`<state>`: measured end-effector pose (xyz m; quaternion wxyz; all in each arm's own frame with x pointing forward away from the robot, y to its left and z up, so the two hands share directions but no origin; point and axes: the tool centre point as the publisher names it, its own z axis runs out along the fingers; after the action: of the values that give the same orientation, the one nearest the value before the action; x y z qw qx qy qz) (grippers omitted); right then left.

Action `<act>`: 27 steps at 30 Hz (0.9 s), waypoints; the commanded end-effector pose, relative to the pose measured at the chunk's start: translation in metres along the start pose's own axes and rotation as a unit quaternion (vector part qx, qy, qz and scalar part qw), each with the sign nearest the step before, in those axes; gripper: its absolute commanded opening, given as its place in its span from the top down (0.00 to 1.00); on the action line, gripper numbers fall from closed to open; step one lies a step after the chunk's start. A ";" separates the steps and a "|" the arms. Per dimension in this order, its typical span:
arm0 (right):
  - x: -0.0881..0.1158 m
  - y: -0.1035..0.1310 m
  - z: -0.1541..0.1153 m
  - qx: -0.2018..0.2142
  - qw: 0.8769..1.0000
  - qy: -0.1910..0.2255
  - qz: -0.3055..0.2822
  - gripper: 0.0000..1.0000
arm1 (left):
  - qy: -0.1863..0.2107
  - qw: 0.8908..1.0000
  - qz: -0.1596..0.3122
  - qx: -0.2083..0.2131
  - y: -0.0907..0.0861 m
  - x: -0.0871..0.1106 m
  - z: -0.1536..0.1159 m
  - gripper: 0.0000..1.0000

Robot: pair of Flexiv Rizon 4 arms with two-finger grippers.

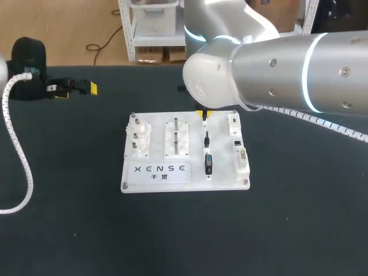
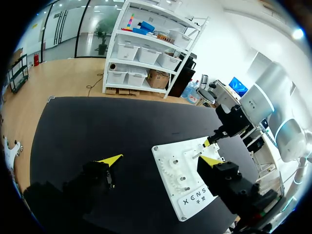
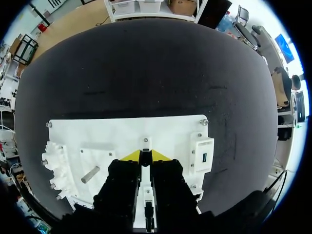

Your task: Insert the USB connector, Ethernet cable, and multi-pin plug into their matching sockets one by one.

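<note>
Right gripper (image 3: 146,156) over white connector board (image 3: 97,131), far edge; closed on something.
Left gripper (image 2: 160,160) fingers spread wide, well apart from board, above black table (image 1: 69,230).

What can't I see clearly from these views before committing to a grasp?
1. Object in right end effector grip: head view, its own arm covers it; right wrist view, its body hides what lies beneath.
2. Sockets: head view, too small to tell types.
3. Board, partly: left wrist view, behind left end effector.
</note>
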<state>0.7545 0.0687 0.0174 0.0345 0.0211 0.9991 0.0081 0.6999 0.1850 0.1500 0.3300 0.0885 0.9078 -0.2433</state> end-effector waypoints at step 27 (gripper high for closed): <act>0.010 -0.051 -0.035 -0.008 0.999 -0.047 0.026 1.00 | 0.000 1.000 0.000 0.000 0.000 0.000 0.000 0.00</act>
<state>0.7495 0.0275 0.0509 0.0589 0.0455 0.9972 0.0111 0.6999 0.1850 0.1500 0.3300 0.0885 0.9078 -0.2433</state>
